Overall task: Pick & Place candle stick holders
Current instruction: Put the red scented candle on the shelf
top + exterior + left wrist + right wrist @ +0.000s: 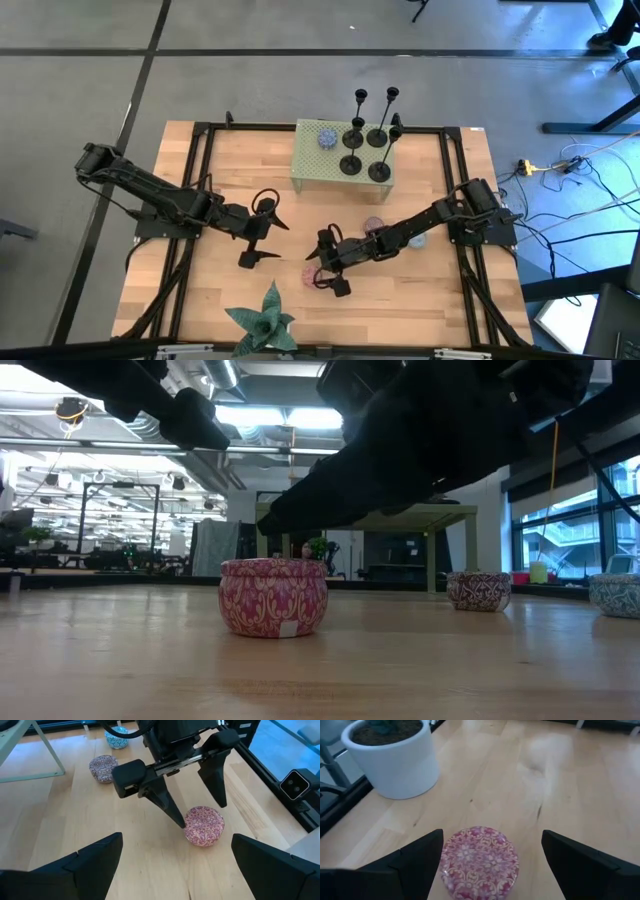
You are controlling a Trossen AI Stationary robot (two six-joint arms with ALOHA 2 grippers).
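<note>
1. The left pincer is seen released, its fingers spread wide over bare desk left of centre, nothing between them.
2. A green star-shaped plant in a white pot is found at the desk's near edge.
3. A pink patterned tin is seen on the desk near its middle; the right pincer is held over it with fingers released, one on each side of the tin and not closed on it.
4. A pale green stand is placed at the far side of the desk; the candle stick holders are gathered on its right part, upright, well apart from both pincers. A small blue patterned item is set on its left part.
5. Two further tins, one pinkish and one blue, are seen beyond the pink one, towards the right arm's base.
</note>
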